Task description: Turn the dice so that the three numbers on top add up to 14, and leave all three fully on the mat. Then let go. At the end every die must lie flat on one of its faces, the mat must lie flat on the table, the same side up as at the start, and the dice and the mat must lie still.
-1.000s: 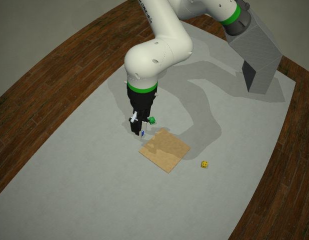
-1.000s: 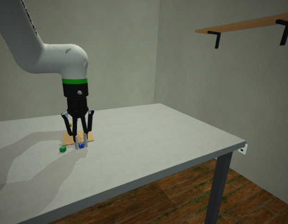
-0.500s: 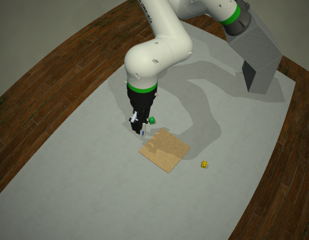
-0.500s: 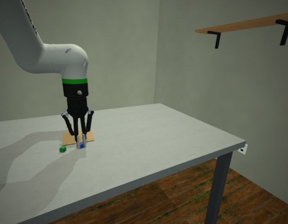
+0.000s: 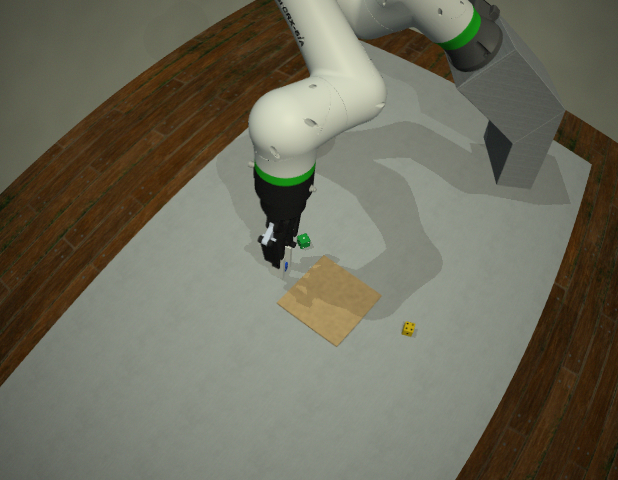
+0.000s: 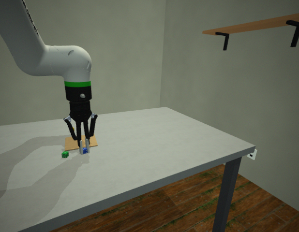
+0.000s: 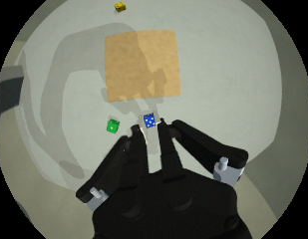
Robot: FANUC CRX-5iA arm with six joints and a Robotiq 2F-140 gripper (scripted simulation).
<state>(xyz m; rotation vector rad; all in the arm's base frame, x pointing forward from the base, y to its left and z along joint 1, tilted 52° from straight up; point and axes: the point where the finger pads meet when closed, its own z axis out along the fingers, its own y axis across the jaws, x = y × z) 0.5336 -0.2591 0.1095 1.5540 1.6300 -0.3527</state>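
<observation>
Claw point(image 5: 281, 268) point(image 6: 84, 150) point(image 7: 150, 119) nearly closed, pads upright against blue die point(image 5: 286, 266) point(image 6: 84, 150) point(image 7: 150, 120) just outside mat point(image 5: 335, 304) point(image 6: 93, 142) point(image 7: 129, 60), probably to lift or turn it. Green die point(image 5: 303, 240) point(image 6: 65, 154) point(image 7: 113, 125) beside the claw and yellow die point(image 5: 408, 329) point(image 7: 120, 7) beyond the mat, both off it, likely awaiting their turns toward a total of 14.

The white arm point(image 5: 319, 105) point(image 6: 67, 60) bends downward — gripper point(image 5: 285, 264) point(image 6: 84, 147) point(image 7: 150, 119) upright, well inside the tabletop's edges point(image 6: 144, 186), fingers closed to a narrow grip.

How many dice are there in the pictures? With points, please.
3: blue die point(image 5: 286, 266) point(image 6: 84, 150) point(image 7: 150, 120) between the gripper's point(image 5: 281, 269) point(image 6: 84, 150) point(image 7: 151, 121) fingers, green die point(image 5: 303, 240) point(image 6: 65, 154) point(image 7: 113, 125) beside it, yellow die point(image 5: 408, 328) point(image 7: 120, 6) across the mat point(image 5: 335, 304) point(image 6: 71, 144) point(image 7: 129, 57). I see no others.
</observation>
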